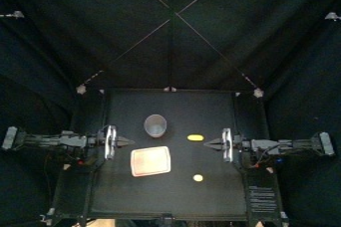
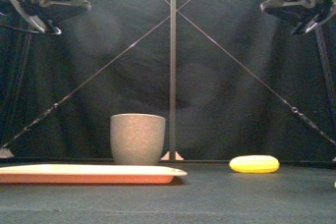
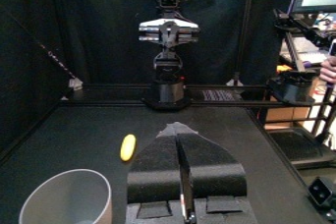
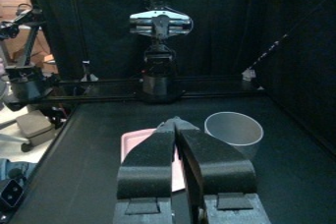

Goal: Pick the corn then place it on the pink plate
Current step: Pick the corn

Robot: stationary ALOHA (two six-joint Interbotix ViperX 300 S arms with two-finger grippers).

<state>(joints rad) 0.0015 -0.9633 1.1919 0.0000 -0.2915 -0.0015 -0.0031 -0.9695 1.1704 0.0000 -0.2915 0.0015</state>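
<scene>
Corn point(image 1: 196, 136): small, yellow, on the bare table right of centre, near the tip of the right gripper point(image 1: 218, 142) and not touching it. Lies well apart from the tray point(image 1: 151, 160). Left gripper point(image 1: 122, 143) opposite, at the table's left side. Both grippers with jaws pressed together, holding nothing. Cup point(image 1: 156, 124) behind the tray; yellow toy point(image 1: 198, 178) nearer the front edge, right of the tray.

Front view: tray flat at left, cup upright behind its right end. Yellow oval point(image 2: 253, 164) on the table at right, apart from both; cannot tell whether corn or yellow toy. Grippers high in the upper corners, clear of everything.

Left wrist view: jaws closed to a thin seam, empty. Corn on the table just beyond them, untouched; cup rim beside the jaws.

Right wrist view: jaws together, empty. Tray and cup just past the tips, side by side.
</scene>
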